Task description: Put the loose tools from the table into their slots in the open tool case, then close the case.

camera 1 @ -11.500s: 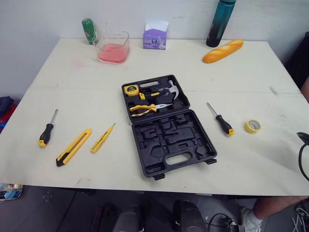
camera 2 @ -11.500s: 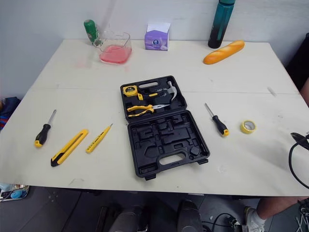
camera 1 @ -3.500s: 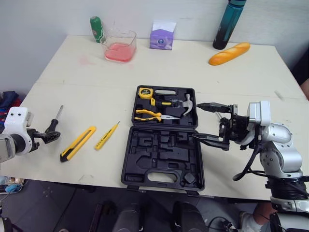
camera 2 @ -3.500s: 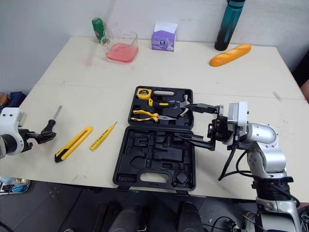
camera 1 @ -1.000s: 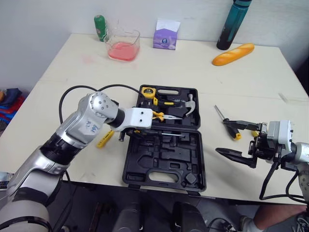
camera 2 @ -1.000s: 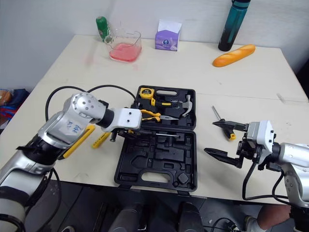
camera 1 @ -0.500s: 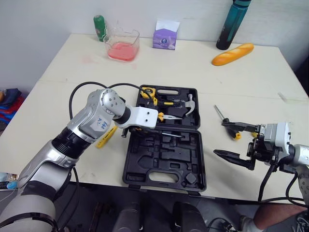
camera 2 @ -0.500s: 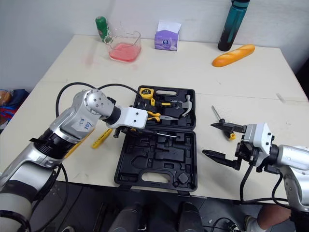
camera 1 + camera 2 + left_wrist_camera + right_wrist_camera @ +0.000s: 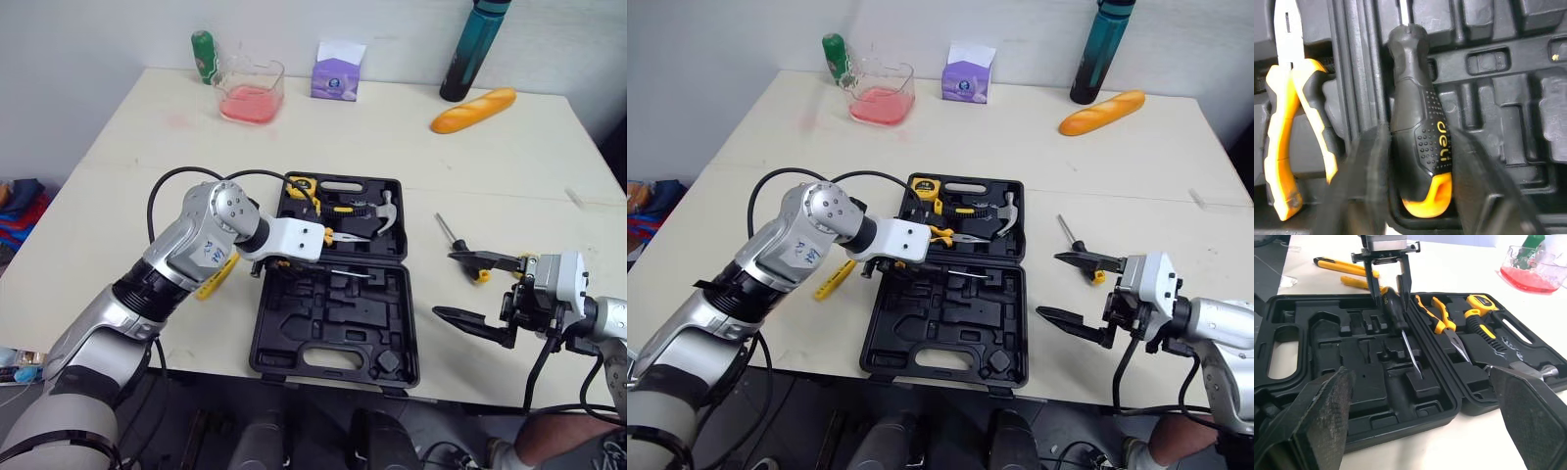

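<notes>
At the middle of the left eye view, the open tool case (image 9: 387, 313) lies on the counter (image 9: 147, 147). Its upper half already holds a tape measure (image 9: 297, 186) and a hammer (image 9: 380, 209). The left hand (image 9: 263, 268) is over the left side of the case, near the hinge line, and the thin shaft of a screwdriver (image 9: 345, 275) points from it toward the right. At the lower right of the frame the right hand (image 9: 444, 285) hangs with its fingers spread wide and empty. A second screwdriver (image 9: 444, 228) lies on the counter just behind it, its handle partly covered by the upper finger.

From the left wrist view, the two fingers (image 9: 1359, 186) sit close on both sides of the black and orange handle, and I judge that this hand is letting go of it. The handle lies in a groove beside the pliers (image 9: 1293, 137). Whether it is fully seated, I cannot tell.

From the right wrist view, a utility knife (image 9: 1344, 266) and a tester pen (image 9: 1356, 282) lie loose on the counter beyond the case.

I judge the task to be in its early part. One screwdriver is going in, at least three tools wait outside, and the case is not yet closed.
</notes>
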Controlling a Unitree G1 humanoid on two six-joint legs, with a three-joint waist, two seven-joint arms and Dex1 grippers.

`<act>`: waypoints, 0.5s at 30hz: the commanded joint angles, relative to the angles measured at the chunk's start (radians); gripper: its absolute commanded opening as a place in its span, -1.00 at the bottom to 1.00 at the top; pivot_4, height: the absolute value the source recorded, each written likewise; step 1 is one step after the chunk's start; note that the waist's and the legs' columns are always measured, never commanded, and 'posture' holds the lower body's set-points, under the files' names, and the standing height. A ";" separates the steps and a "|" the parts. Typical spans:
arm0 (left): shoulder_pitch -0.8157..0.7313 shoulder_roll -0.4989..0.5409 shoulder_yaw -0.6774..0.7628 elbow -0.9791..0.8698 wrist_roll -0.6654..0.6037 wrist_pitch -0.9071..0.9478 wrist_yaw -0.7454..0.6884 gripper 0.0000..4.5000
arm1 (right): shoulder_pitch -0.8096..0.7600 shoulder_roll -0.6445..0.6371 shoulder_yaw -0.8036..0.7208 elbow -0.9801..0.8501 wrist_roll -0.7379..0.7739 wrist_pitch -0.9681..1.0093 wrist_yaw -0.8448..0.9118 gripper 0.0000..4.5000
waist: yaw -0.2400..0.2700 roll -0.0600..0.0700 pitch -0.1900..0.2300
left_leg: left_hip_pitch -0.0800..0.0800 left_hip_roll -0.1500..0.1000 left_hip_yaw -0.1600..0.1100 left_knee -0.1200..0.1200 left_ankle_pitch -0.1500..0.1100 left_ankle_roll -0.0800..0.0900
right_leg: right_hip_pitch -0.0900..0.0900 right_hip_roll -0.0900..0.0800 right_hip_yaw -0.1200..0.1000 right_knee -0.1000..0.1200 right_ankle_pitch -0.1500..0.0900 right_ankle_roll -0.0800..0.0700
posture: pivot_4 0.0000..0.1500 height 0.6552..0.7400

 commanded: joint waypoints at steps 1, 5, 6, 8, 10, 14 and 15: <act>-0.005 -0.002 0.037 -0.031 -0.018 -0.022 -0.007 0.74 | 0.002 0.004 -0.014 0.003 0.006 -0.026 0.010 1.00 | 0.000 0.000 0.000 | 0.000 0.000 0.000 0.000 0.000 0.000 | 0.000 0.000 0.000 0.000 0.000 0.000 | 1.00 1.00; 0.004 0.000 0.080 -0.049 -0.078 -0.061 -0.025 0.87 | 0.000 0.003 -0.014 0.005 0.003 -0.030 0.009 1.00 | 0.000 0.000 0.000 | 0.000 0.000 0.000 0.001 0.000 0.000 | 0.000 0.000 0.000 0.000 0.000 0.000 | 1.00 1.00; 0.005 -0.004 0.088 -0.046 -0.085 -0.069 -0.021 0.87 | -0.001 0.003 -0.015 0.006 0.002 -0.031 0.008 1.00 | -0.001 0.000 0.000 | 0.000 0.000 0.000 0.001 0.000 0.000 | 0.000 0.000 0.000 0.001 0.000 0.000 | 1.00 1.00; 0.018 -0.012 0.124 -0.042 -0.118 -0.079 -0.006 0.87 | 0.001 0.005 -0.015 0.000 0.003 -0.030 0.005 1.00 | -0.001 0.000 0.000 | 0.000 0.000 0.000 0.001 0.000 0.000 | 0.000 0.000 0.000 0.001 0.000 0.000 | 1.00 1.00; 0.039 -0.013 0.160 -0.045 -0.156 -0.089 -0.001 0.87 | 0.005 0.006 -0.016 -0.011 0.006 -0.026 0.000 1.00 | -0.002 0.000 0.000 | 0.000 0.000 0.000 0.001 0.000 0.000 | 0.000 0.000 0.000 0.001 0.000 0.000 | 1.00 1.00; 0.101 -0.023 0.252 -0.079 -0.262 -0.056 0.006 0.87 | 0.001 0.003 -0.027 -0.001 0.004 -0.030 -0.009 1.00 | -0.002 0.000 0.000 | 0.000 0.000 -0.001 0.002 0.000 0.000 | 0.000 0.000 0.000 0.001 0.000 0.000 | 1.00 1.00; 0.120 -0.022 0.279 -0.082 -0.282 -0.071 0.015 0.87 | -0.001 0.002 -0.034 0.007 0.002 -0.034 -0.012 1.00 | -0.002 0.000 0.000 | -0.001 0.000 -0.001 0.003 0.000 0.000 | 0.000 0.000 0.000 0.002 0.000 0.000 | 1.00 1.00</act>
